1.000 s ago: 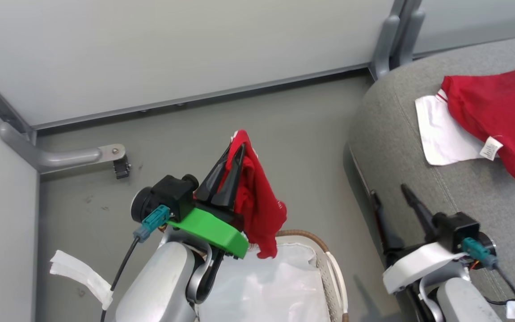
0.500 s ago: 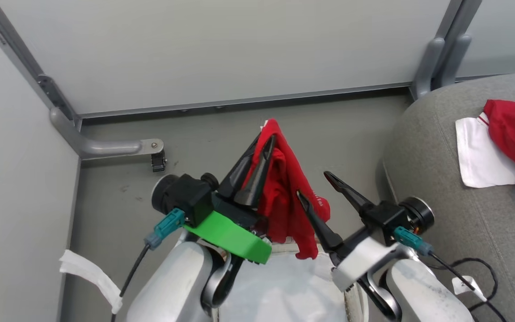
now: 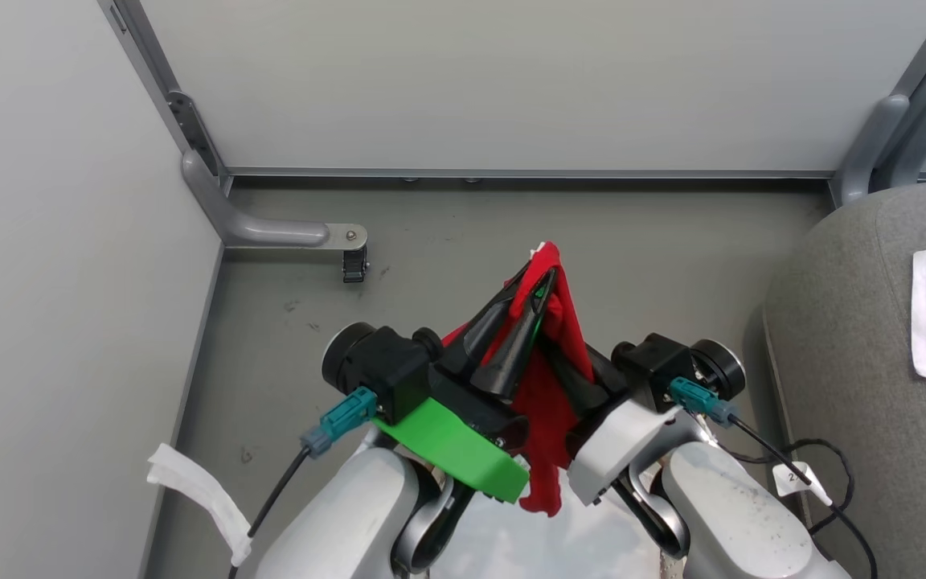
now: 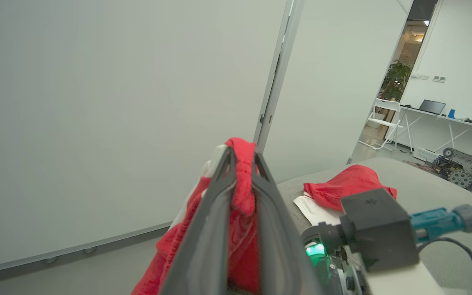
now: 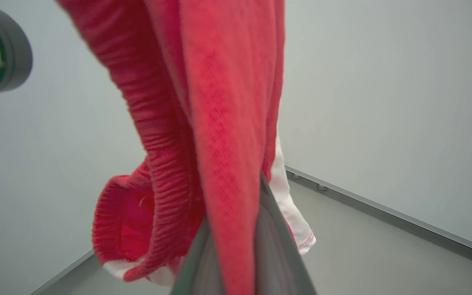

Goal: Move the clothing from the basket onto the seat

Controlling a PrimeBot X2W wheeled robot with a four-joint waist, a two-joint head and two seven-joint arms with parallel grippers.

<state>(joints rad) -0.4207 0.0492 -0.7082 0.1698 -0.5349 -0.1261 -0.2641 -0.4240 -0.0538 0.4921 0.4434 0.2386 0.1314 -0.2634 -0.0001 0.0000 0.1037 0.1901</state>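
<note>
The left end effector is closed on the red garment, well apart from the seat. The right end effector has come from beside the seat to this cloth. Its grip is unclear; probably a handover begins.

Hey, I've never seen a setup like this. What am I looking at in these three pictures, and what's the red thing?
This is a wheeled robot with two arms. One picture looks down from its head; the other two come from cameras on its wrists, each looking along that arm's tool. The left tool is clamped on a red garment with white trim, held above the grey floor. The right tool has its fingers either side of the same cloth; whether it grips is unclear. On the robot's right is a big grey seat, where another red and white garment already lies.
</note>
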